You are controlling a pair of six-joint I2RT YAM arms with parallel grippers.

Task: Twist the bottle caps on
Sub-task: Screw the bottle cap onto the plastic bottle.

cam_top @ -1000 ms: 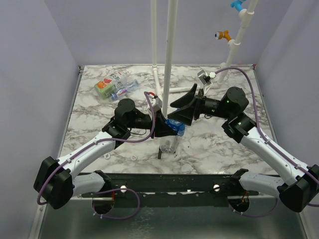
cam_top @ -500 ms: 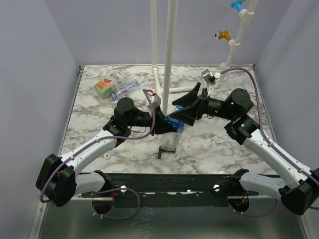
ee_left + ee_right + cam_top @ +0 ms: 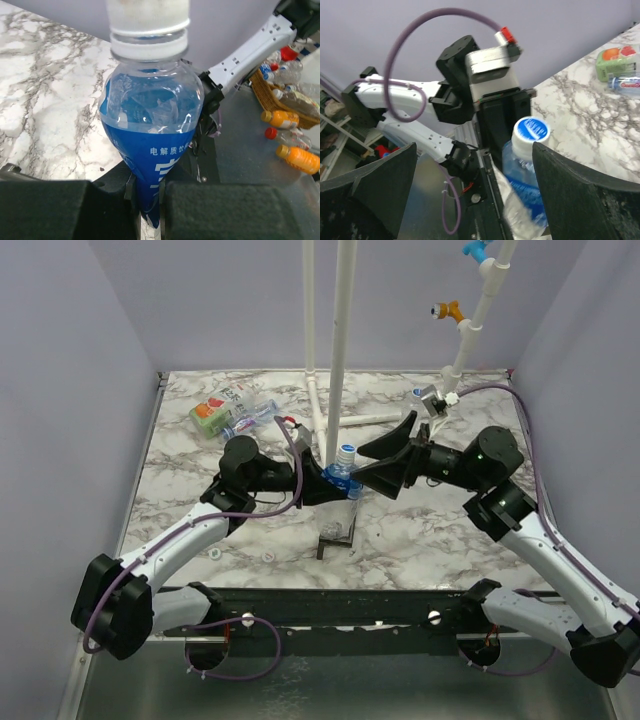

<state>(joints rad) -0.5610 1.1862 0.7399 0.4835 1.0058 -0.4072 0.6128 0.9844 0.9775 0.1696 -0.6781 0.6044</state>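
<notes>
Blue-labelled bottle point(image 3: 345, 480) is held at frame centre, roughly upright, its body pinched at the label by the tightly closed left gripper point(image 3: 325, 485); cap point(image 3: 345, 452) is approached from the right by the wide-spread, empty right gripper point(image 3: 362, 462), the nearer arm.

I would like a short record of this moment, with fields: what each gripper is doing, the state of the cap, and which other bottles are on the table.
left gripper: shut on the blue-label bottle, squeezing it at the label
right gripper: open, beside the cap, not touching it
cap: white with blue print, sitting on the bottle's neck; how tight it is cannot be seen
other bottles: two lying at the far left of the table, a green-label bottle and a clear bottle, and one standing at the back right
</notes>
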